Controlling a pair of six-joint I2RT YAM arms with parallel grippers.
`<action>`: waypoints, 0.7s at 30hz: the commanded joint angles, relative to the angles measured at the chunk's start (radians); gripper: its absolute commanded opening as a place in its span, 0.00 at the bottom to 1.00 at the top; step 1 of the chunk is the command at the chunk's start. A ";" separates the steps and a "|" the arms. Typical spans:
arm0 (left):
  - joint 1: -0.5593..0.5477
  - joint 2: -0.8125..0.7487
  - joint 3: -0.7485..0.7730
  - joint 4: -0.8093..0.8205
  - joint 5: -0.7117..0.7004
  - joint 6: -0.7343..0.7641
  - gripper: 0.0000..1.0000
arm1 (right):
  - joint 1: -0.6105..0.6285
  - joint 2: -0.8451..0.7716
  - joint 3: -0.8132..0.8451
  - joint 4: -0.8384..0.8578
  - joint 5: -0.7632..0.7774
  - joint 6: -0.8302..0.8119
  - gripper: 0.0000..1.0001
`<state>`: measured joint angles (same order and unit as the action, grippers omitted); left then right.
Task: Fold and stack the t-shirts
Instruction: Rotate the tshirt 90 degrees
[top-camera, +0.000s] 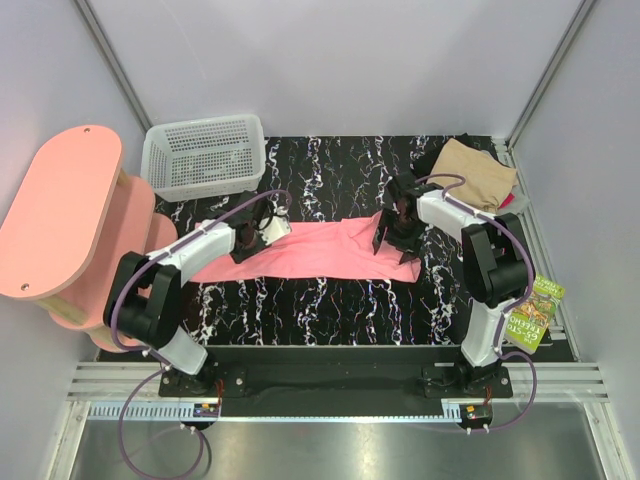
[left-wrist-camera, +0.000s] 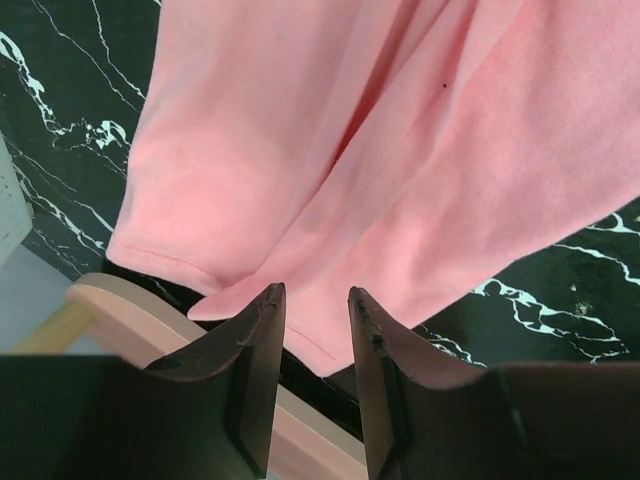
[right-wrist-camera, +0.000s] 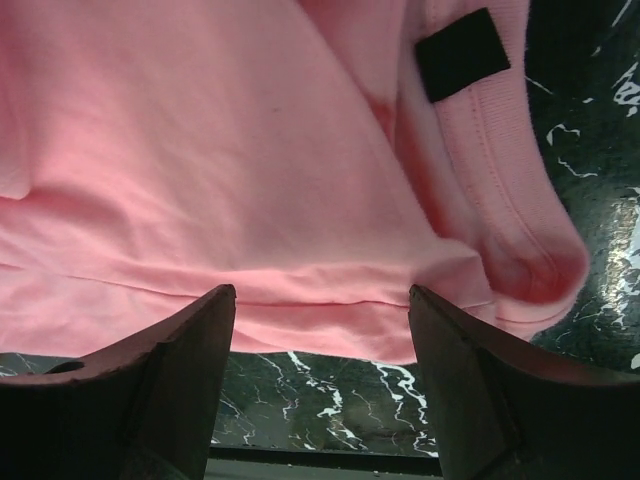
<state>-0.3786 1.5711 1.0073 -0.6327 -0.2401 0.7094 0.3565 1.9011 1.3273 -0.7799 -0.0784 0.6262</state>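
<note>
**Clerk:** Near edge, first item?

**Checker:** One green book (top-camera: 537, 310), standing against the right wall beside the right arm's base, on the right edge of the black marbled worktop (top-camera: 330, 170).

**Clerk:** Middle row?

**Checker:** One pink shirt (top-camera: 320, 250), laid flat in a long band across the middle of the worktop. Its left end reaches the pink stool (top-camera: 55, 210). A small black label (right-wrist-camera: 462, 53) shows at the collar, on the right end.

**Clerk:** Left claw?

**Checker:** Left claw (left-wrist-camera: 312, 295), low over the shirt's left end. The fingers stand a narrow gap apart. Through the gap the hem and the dark worktop show, with no cloth pinched between the tips.

**Clerk:** Right claw?

**Checker:** Right claw (right-wrist-camera: 320, 292), over the right end near the collar. The fingers are spread wide with nothing between them. The hem lies just beyond the tips, and bare worktop shows in the gap.

**Clerk:** Far row?

**Checker:** One white mesh basket (top-camera: 205, 155) in the far left corner, next to the stool's top. One folded tan shirt (top-camera: 478, 172) in the far right corner, on top of a small pile, well apart from the pink shirt.
</note>
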 joint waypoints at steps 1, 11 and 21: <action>0.018 0.013 -0.010 0.073 -0.022 0.013 0.37 | -0.011 0.032 -0.007 0.007 0.023 0.012 0.77; 0.165 0.090 -0.061 0.154 -0.027 0.082 0.36 | -0.037 0.137 0.079 0.013 -0.015 -0.002 0.74; 0.231 0.122 -0.142 0.235 -0.051 0.105 0.36 | -0.113 0.327 0.301 -0.010 -0.086 -0.045 0.72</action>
<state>-0.1562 1.6707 0.8997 -0.4599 -0.2825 0.8013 0.2733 2.0983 1.5311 -0.8829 -0.1658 0.6250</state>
